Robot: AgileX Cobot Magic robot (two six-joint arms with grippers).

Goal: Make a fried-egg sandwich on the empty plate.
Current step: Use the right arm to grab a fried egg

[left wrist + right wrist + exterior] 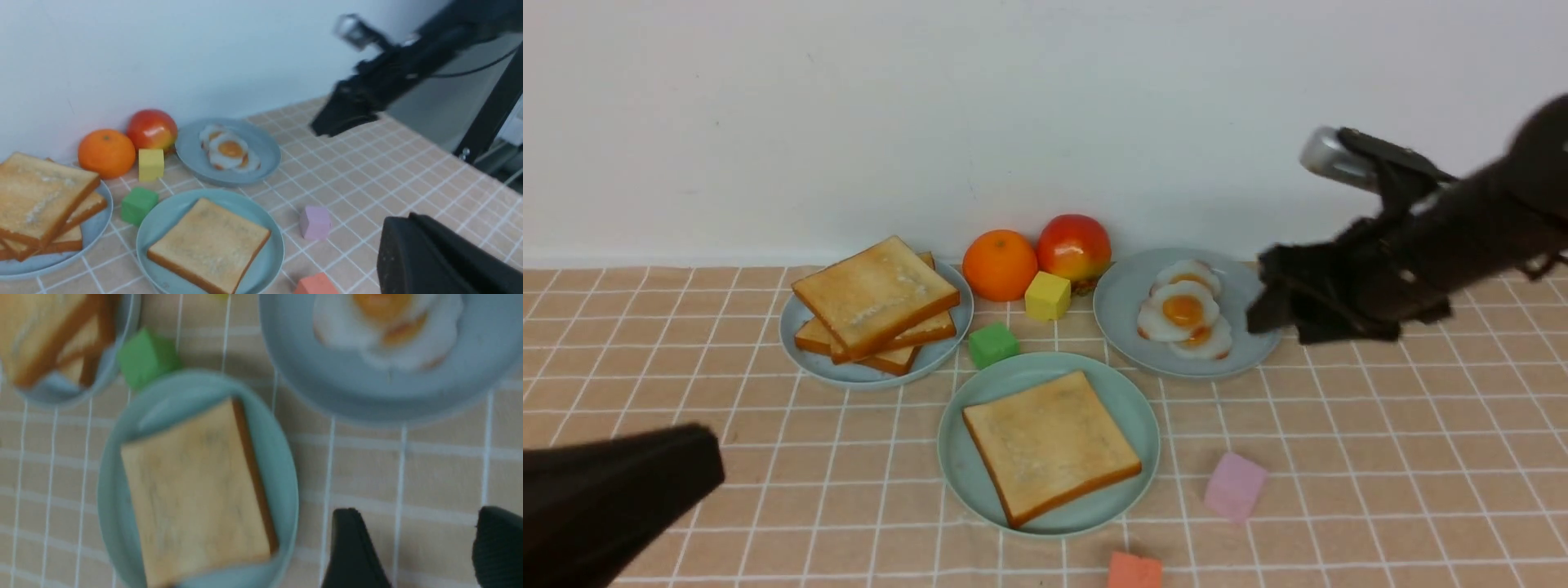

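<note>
A mint-green plate (952, 461) sits near centre, holding the sandwich so far: one square golden-brown toast slice (1049, 445) with a darker crust, lying flat and slightly turned, with no egg on it yet. The right gripper (1264, 294) hangs just right of the far-right blue-grey plate (1123, 306) of fried eggs (1183, 314), its fingers spread with nothing between them; the left gripper (690, 465) is a dark shape at the near left, its fingers closed together. The three glossy eggs overlap, so a pinch could well lift two together, or let one slip off before reaching the toast.
</note>
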